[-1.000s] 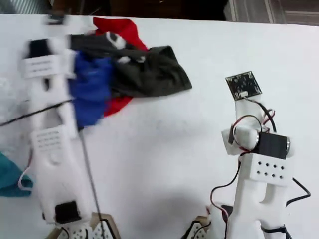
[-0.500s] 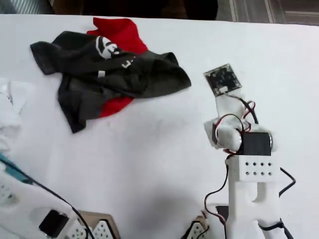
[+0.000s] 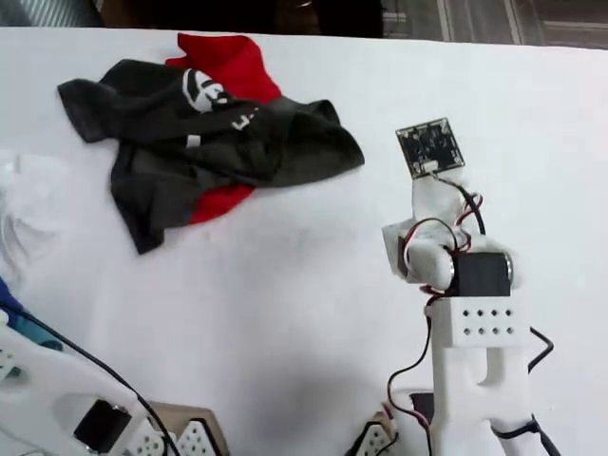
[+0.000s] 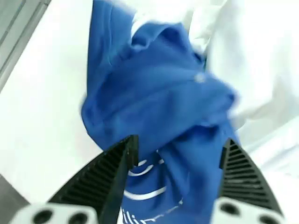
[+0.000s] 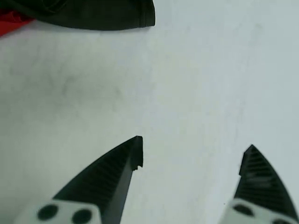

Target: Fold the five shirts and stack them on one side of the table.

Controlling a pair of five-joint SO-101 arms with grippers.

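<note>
Jaws of the left gripper (image 4: 177, 154) stand wide apart, and a crumpled blue shirt (image 4: 159, 93) bunches in the gap between them, over the white bench (image 4: 42, 93) and just beside a fold of white cloth (image 4: 252, 56). From the high view, the left arm (image 3: 47, 389) sits at the near left corner of the bench, with a sliver of blue at its edge.

Jaws of the right gripper (image 5: 191, 154) are likewise spread, with nothing between them, above bare bench near the hem of a black shirt (image 3: 218, 142). That shirt lies crumpled toward the far left of the bench, on top of a red shirt (image 3: 228, 62) that shows past its far edge and its near side. The right arm (image 3: 470, 323) stands at the near right, apart from this heap.
</note>
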